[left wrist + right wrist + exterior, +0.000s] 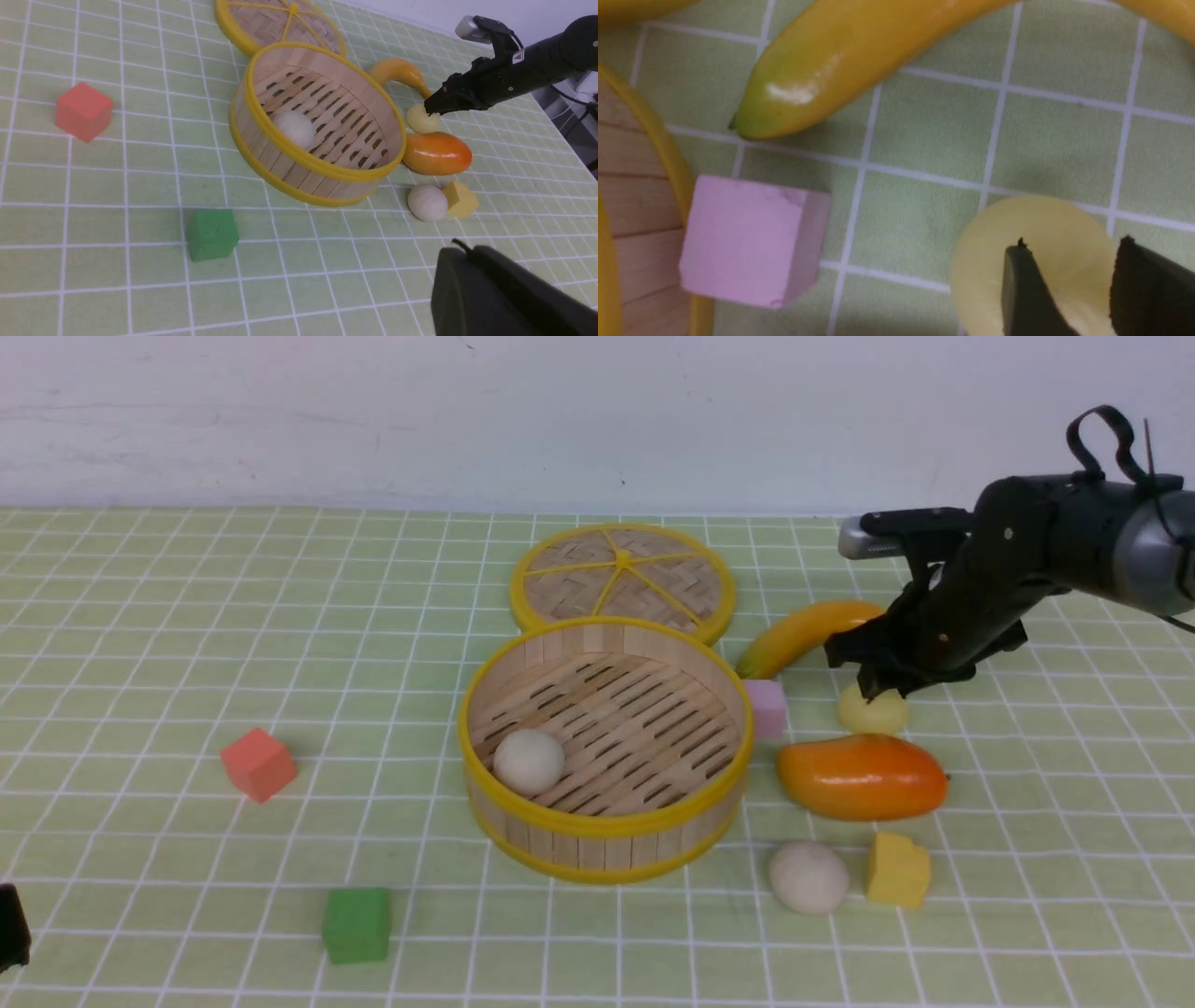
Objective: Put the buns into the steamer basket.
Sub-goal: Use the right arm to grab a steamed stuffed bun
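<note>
With the right claw (pixel 878 691) parted only narrowly, tips right over the crown of the pale yellow bun (pixel 873 713), open wider than the ball before dropping. Straddle its middle and close gently; looks smooth, likely to squirt out. Sits on the surface right of the steamer basket (pixel 602 831), past the pink cube (pixel 767 707), between banana (pixel 803 633) and mango (pixel 861 777); descend straight, nudge neither. Lift well clear of the basket's rim. One beige bun (pixel 528 762) already inside; second beige bun (pixel 808 877) off the basket's front right.
</note>
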